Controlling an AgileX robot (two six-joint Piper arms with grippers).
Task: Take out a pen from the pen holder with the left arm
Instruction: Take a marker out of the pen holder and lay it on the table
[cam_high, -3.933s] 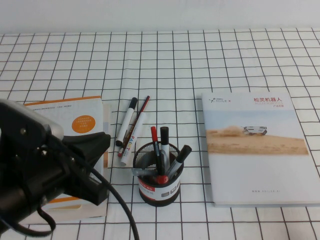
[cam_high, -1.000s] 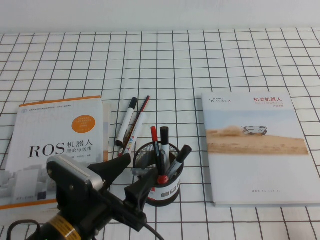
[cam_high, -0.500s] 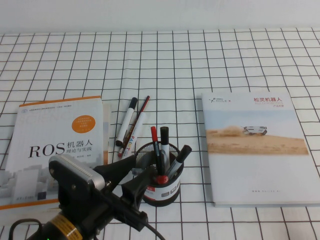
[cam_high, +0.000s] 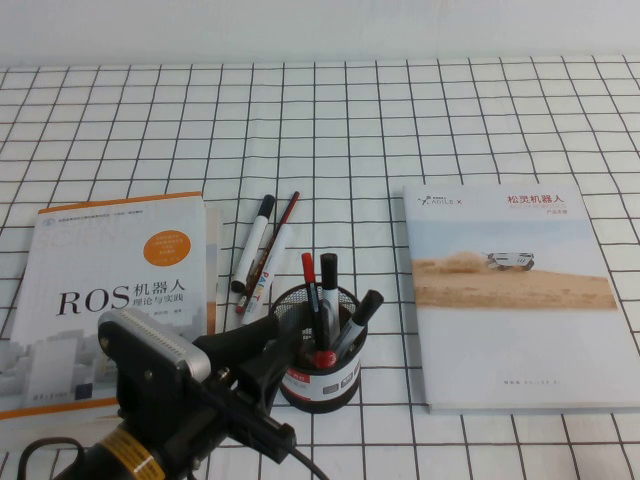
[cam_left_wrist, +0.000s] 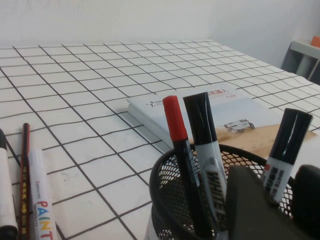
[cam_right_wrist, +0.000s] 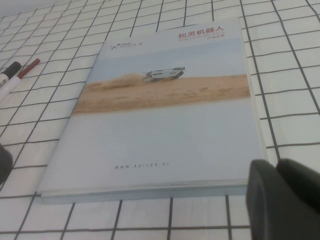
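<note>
I see a white tablecloth (cam_high: 400, 120) with a black grid, and a plain white wall (cam_high: 320, 25) at 12 o'clock. The mesh pen holder (cam_high: 320, 375) stands toward 6 o'clock with a red pen (cam_high: 310, 280) and black markers (cam_high: 329, 280) upright in it. My left gripper (cam_high: 272, 340) sits at the holder's 8 o'clock, against its rim; I cannot tell whether it grips anything. The right gripper (cam_right_wrist: 145, 180) is shut, held back short of the near edge of the booklet (cam_high: 510, 300) at 3 o'clock. A ROS book (cam_high: 100, 290) lies at 9.
</note>
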